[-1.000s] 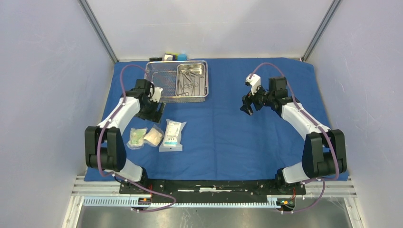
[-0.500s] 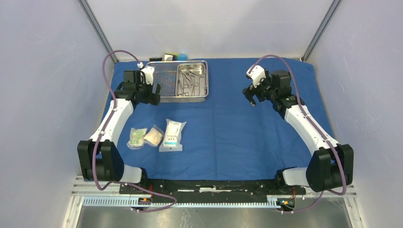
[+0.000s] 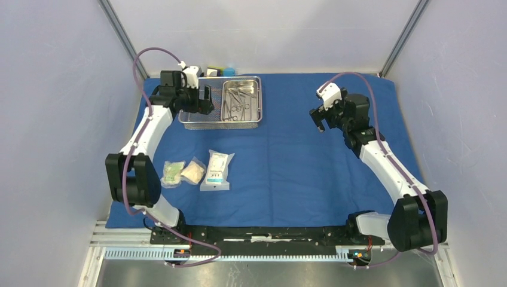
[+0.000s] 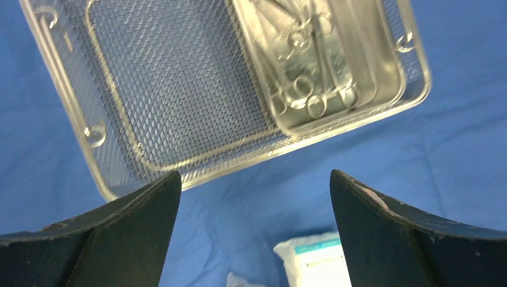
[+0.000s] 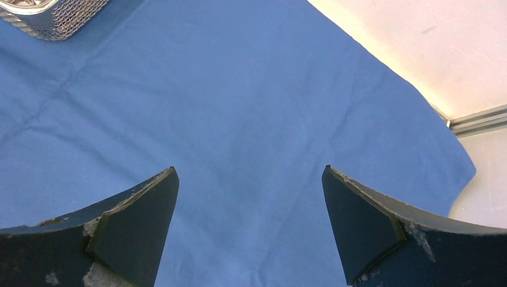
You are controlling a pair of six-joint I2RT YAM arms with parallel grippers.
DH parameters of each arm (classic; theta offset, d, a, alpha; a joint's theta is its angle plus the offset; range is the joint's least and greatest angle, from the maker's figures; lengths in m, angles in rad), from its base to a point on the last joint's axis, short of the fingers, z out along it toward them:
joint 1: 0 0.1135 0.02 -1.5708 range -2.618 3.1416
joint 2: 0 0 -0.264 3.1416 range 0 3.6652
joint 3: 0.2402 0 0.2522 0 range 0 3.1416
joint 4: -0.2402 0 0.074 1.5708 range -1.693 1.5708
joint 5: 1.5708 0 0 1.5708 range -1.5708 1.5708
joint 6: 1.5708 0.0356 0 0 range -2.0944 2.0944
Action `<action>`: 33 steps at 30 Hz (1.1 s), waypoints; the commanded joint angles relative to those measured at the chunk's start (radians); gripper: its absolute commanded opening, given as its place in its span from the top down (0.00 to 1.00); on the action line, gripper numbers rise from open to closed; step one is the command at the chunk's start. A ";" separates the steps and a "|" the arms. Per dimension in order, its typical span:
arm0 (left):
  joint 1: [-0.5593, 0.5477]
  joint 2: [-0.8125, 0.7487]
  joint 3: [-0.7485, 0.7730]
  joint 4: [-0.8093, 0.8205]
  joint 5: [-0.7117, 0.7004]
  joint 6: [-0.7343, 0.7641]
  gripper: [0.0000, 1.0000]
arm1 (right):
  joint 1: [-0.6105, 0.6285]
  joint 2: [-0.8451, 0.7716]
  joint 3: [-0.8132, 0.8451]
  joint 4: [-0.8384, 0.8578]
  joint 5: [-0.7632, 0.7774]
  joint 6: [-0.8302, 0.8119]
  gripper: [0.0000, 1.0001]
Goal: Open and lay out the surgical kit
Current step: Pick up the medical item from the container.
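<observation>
L gripper [image 4: 254, 174] wide open, empty; mesh basket [image 4: 173, 84] just ahead of it, pan [image 4: 391, 78] w/ instruments [image 4: 305, 89] ahead-right. R gripper [image 5: 249, 170] wide open, empty, over bare cloth [image 5: 239, 89]. Best approach: grip pan rim only, lift level so instruments don't slide.

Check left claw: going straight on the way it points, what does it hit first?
Probably the wire-mesh basket: the open left claw angles down toward its near rim and bare mesh half, beside the steel pan. Depth unclear: it could land on the blue cloth just short of the rim.
</observation>
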 commanded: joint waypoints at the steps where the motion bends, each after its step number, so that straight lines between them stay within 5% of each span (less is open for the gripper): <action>1: -0.024 0.064 0.122 0.004 0.078 -0.070 0.00 | -0.005 0.026 -0.004 0.069 -0.013 0.061 0.02; 14: -0.171 0.317 0.443 -0.112 -0.054 -0.126 0.00 | -0.007 0.132 -0.043 0.052 -0.082 0.002 0.02; 25: -0.204 0.622 0.763 -0.195 -0.021 -0.226 0.00 | -0.008 0.180 -0.044 0.017 -0.093 -0.055 0.02; 33: -0.241 0.749 0.851 -0.231 -0.112 -0.214 0.13 | -0.008 0.214 -0.038 0.011 -0.087 -0.070 0.02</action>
